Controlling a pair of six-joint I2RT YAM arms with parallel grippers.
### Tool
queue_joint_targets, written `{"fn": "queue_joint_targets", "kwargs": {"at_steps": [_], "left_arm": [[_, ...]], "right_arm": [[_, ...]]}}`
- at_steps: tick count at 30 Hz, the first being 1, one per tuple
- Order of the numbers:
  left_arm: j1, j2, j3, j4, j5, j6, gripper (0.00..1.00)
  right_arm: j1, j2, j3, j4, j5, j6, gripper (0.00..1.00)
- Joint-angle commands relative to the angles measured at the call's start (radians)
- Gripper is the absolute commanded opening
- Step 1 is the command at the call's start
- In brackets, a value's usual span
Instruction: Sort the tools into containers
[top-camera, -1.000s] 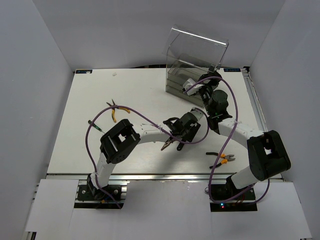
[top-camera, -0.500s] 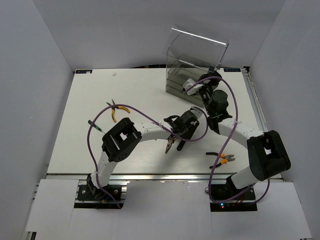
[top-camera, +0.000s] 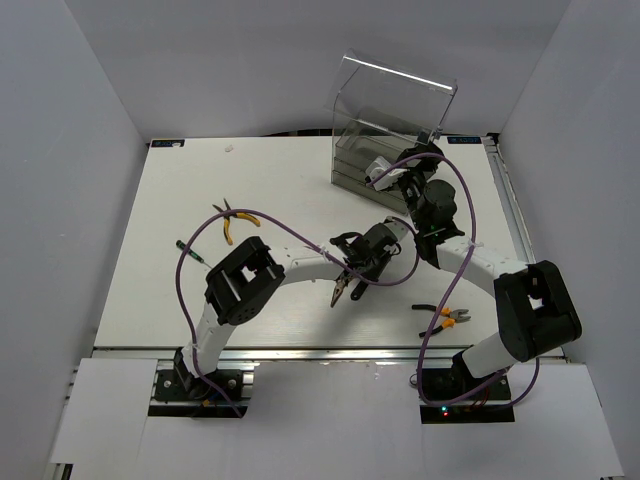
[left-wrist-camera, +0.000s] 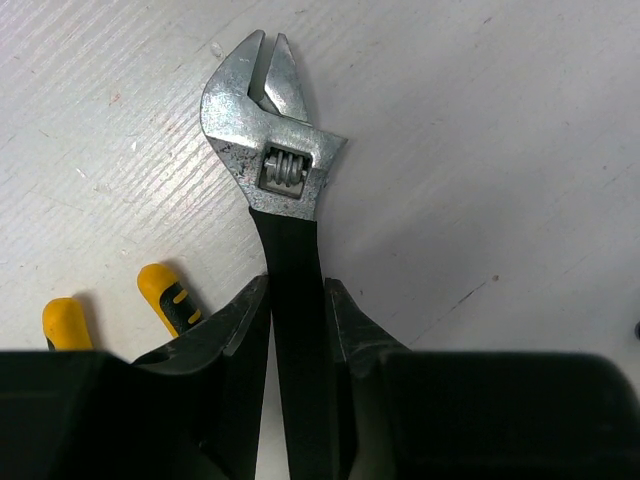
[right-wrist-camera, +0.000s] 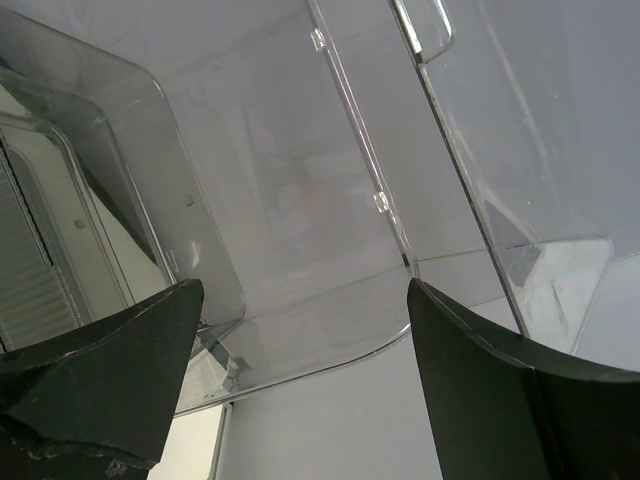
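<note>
My left gripper (left-wrist-camera: 297, 310) is shut on the black handle of the silver-black adjustable wrench (left-wrist-camera: 270, 130). In the top view the wrench (top-camera: 339, 293) points toward the far edge, mid-table, under that gripper (top-camera: 353, 276). My right gripper (right-wrist-camera: 300, 330) is open and empty, right in front of the smoky transparent drawer cabinet (right-wrist-camera: 300, 180). From above, that gripper (top-camera: 383, 170) is at the front of the cabinet (top-camera: 390, 125). Yellow-orange pliers (top-camera: 235, 220) and one thin screwdriver (top-camera: 190, 250) lie at the left. Orange-black cutters (top-camera: 445, 316) lie near the right base.
Purple cables (top-camera: 440, 300) loop over both arms. Two yellow-and-black handle tips (left-wrist-camera: 165, 290) show at the lower left of the left wrist view. White walls enclose the table on three sides. The table's near edge (top-camera: 300, 350) runs just past the wrench.
The pliers beside the wrench turned, so their jaws swung from pointing lower-left to pointing at the near edge. The right arm has not moved.
</note>
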Motion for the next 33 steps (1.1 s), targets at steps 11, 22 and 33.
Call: {"fn": "queue_joint_targets", "kwargs": {"at_steps": [11,22,33], "left_arm": [[-0.014,-0.050,-0.059,-0.168,0.053,-0.042,0.00],[-0.014,-0.245,-0.133,-0.022,-0.049,-0.076,0.00],[-0.006,-0.294,-0.163,0.021,-0.059,-0.087,0.00]], "right_arm": [[0.003,-0.034,-0.001,0.073,0.023,0.019,0.89],[0.003,-0.035,-0.001,0.068,0.025,0.022,0.89],[0.001,-0.038,-0.004,0.066,0.025,0.023,0.89]]}}
